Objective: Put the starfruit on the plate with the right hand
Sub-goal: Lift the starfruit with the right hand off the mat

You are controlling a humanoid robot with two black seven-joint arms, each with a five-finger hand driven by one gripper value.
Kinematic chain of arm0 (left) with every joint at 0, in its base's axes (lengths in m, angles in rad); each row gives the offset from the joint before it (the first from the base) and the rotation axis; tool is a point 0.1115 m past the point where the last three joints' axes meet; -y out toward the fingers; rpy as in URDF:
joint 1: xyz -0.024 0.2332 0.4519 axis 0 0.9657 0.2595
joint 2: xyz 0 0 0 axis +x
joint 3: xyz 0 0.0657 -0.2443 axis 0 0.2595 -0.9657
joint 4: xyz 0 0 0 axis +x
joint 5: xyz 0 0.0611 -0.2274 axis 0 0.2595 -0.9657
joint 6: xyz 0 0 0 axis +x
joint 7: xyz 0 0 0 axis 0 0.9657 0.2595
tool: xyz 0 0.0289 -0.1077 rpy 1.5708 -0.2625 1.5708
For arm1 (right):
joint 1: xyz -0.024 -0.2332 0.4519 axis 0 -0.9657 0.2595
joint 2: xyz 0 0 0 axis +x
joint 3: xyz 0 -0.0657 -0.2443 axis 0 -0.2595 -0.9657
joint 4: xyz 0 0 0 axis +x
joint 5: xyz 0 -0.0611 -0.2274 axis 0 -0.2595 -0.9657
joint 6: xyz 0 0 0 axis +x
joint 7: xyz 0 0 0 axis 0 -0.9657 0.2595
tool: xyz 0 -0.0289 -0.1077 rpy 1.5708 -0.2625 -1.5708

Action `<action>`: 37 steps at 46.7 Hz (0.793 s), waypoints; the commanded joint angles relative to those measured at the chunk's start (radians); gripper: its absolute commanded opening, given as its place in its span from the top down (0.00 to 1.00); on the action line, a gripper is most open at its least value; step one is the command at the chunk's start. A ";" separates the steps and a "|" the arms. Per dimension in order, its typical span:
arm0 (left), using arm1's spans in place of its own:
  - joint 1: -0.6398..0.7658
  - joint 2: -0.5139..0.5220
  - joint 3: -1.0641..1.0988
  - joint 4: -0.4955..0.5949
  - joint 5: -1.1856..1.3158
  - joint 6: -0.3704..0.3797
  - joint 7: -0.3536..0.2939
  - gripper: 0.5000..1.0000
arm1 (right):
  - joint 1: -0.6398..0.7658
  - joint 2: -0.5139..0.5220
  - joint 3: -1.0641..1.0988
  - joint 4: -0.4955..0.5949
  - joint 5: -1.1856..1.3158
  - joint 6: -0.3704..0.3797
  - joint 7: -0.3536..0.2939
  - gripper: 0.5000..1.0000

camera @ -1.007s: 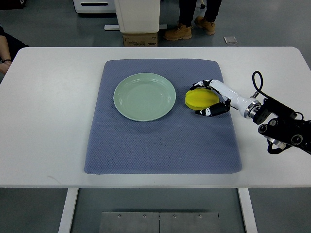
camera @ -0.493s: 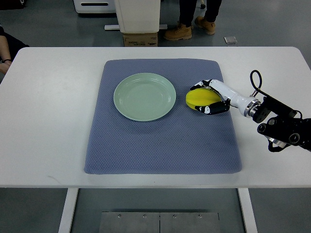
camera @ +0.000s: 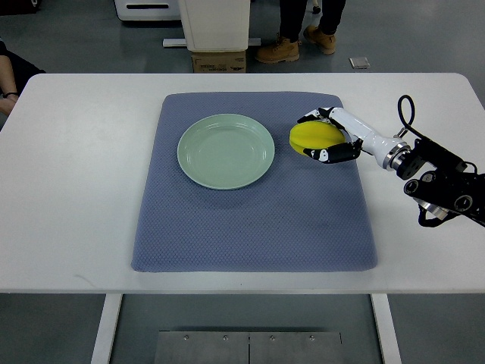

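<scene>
The yellow starfruit [camera: 312, 136] is held in my right hand [camera: 324, 137], whose fingers curl around its far and near sides, over the right part of the blue-grey mat [camera: 254, 220]. The fruit looks raised a little off the mat. The pale green plate [camera: 226, 150] lies empty on the mat, a short way to the left of the fruit. My right arm [camera: 424, 171] comes in from the right edge. My left arm does not show.
The mat lies on a white table [camera: 76, 189]. Beyond the table's far edge stand a cardboard box [camera: 217, 62] and a person's boots [camera: 279, 50]. A person's arm [camera: 9, 80] shows at the far left edge.
My right hand closed around the starfruit, which tipped from lying flat into the grasp. Hand and fruit have shifted up and slightly away from the near side.
</scene>
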 commanded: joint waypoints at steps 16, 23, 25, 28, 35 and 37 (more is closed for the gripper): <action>0.001 0.000 0.000 0.000 0.000 0.000 0.001 0.00 | 0.108 -0.081 0.003 0.014 0.064 0.072 0.013 0.91; 0.001 0.000 0.000 0.000 0.000 0.000 0.001 0.00 | 0.111 -0.079 0.002 0.014 0.064 0.072 0.013 0.91; 0.001 0.000 0.000 0.000 0.000 0.001 0.001 0.00 | 0.112 -0.076 0.002 0.014 0.066 0.072 0.011 0.91; 0.001 0.000 0.000 0.000 0.000 0.000 0.001 0.00 | 0.115 -0.071 0.002 0.014 0.069 0.072 0.008 0.91; 0.001 0.000 0.000 0.000 0.000 0.000 0.001 0.00 | 0.131 -0.035 0.002 0.011 0.079 0.072 0.005 0.90; 0.001 0.000 0.000 0.000 0.000 0.000 -0.001 0.00 | 0.132 -0.016 0.002 0.010 0.079 0.072 0.005 0.90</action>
